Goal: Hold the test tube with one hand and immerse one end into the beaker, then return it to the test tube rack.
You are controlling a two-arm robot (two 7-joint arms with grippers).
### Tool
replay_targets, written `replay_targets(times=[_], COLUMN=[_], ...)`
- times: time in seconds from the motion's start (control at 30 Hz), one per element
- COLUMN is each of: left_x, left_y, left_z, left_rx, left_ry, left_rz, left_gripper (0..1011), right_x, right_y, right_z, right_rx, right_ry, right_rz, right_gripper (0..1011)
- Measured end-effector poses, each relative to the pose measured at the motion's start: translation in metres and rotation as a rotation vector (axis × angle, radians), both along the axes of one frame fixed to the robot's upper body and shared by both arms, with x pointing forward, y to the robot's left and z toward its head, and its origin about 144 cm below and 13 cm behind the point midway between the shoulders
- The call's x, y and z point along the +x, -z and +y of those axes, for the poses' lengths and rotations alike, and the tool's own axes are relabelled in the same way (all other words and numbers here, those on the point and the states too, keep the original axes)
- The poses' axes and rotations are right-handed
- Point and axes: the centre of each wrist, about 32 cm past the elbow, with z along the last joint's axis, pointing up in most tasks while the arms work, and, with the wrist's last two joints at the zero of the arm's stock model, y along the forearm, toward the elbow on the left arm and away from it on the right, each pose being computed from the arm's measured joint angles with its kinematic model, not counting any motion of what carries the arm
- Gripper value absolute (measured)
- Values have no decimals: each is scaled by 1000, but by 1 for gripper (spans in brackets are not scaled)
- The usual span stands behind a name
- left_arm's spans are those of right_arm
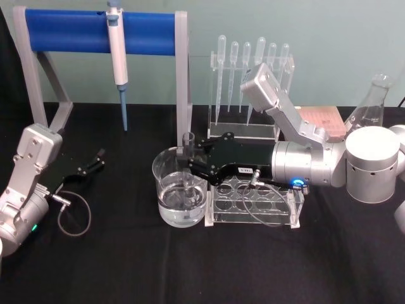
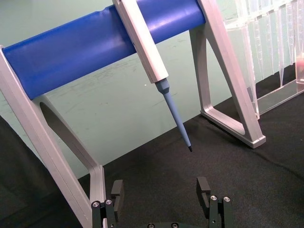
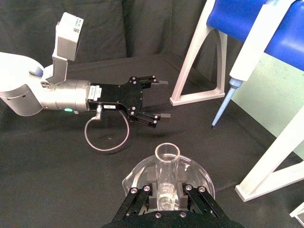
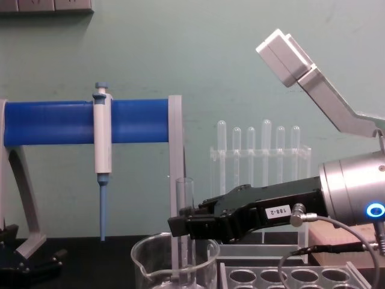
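Observation:
The test tube [image 1: 188,143] stands upright inside the beaker [image 1: 166,190], which holds clear liquid. My right gripper [image 1: 188,162] is shut on the tube just above the beaker's rim. From the chest, the tube [image 4: 184,194] rises above the gripper [image 4: 180,226] and its lower end reaches down into the beaker [image 4: 150,265]. The right wrist view looks down the tube's open rim [image 3: 167,153] over the beaker [image 3: 137,175], between my fingers [image 3: 148,195]. My left gripper [image 1: 96,162] is held open above the table at the left, apart from the beaker, holding nothing [image 2: 160,190].
A blue-barred stand [image 1: 69,31] with a hanging pipettor [image 1: 117,44] stands at the back left. A rack of pipettes [image 1: 250,76] is behind the beaker, and a clear tube rack [image 1: 253,202] sits right beside it. A flask [image 1: 370,104] stands at the far right.

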Motion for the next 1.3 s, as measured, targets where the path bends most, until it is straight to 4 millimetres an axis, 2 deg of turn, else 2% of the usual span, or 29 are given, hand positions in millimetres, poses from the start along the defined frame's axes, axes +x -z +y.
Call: replay_targets(times=[1.3], left_x=[0], left_y=[0], left_z=[0], left_rx=[0], left_ry=[0], left_rz=[0], left_gripper=[1000], right_x=[0], right_y=[0], right_z=[0], right_rx=[6], right_ry=[-3], right_rz=[-2], right_gripper=[233])
